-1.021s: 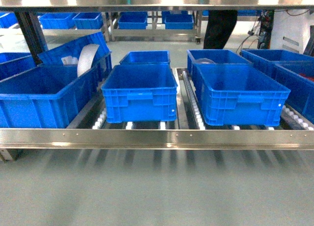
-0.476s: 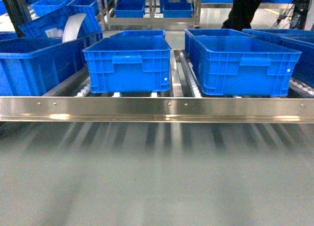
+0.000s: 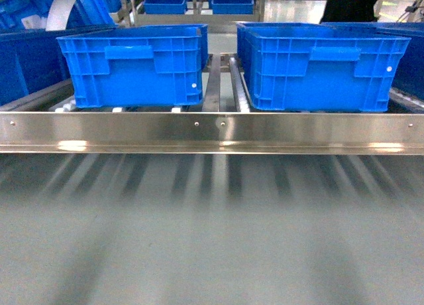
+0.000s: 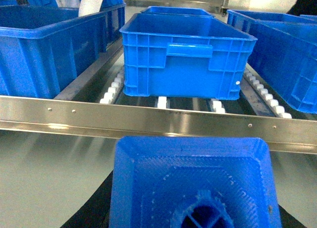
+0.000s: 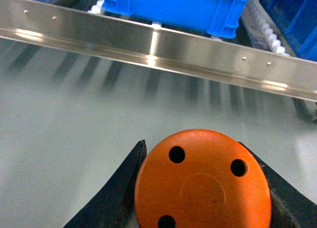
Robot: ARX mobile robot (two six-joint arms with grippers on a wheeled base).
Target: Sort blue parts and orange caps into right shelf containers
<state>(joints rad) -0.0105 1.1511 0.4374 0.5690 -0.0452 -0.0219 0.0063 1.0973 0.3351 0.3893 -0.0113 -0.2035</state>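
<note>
My left gripper (image 4: 192, 198) is shut on a blue part (image 4: 190, 168) that fills the bottom of the left wrist view, its hollow underside facing the camera. Between the black fingers (image 5: 116, 191) of my right gripper (image 5: 203, 188) sits an orange cap (image 5: 203, 181), three dark holes in its flat face. Both are held over the grey floor in front of the shelf. Two blue crates stand side by side on the shelf rollers, one at left (image 3: 132, 66) and one at right (image 3: 324, 66). Neither gripper shows in the head view.
A steel front rail (image 3: 212, 129) runs across the shelf edge, with white rollers (image 4: 114, 86) behind it. More blue crates stand at far left (image 3: 26, 66) and on racks behind (image 3: 165, 0). A person in dark clothes (image 3: 351, 0) stands at the back right.
The head view has dropped and come closer to the shelf: the two crates now look larger and are seen side-on, their insides hidden.
</note>
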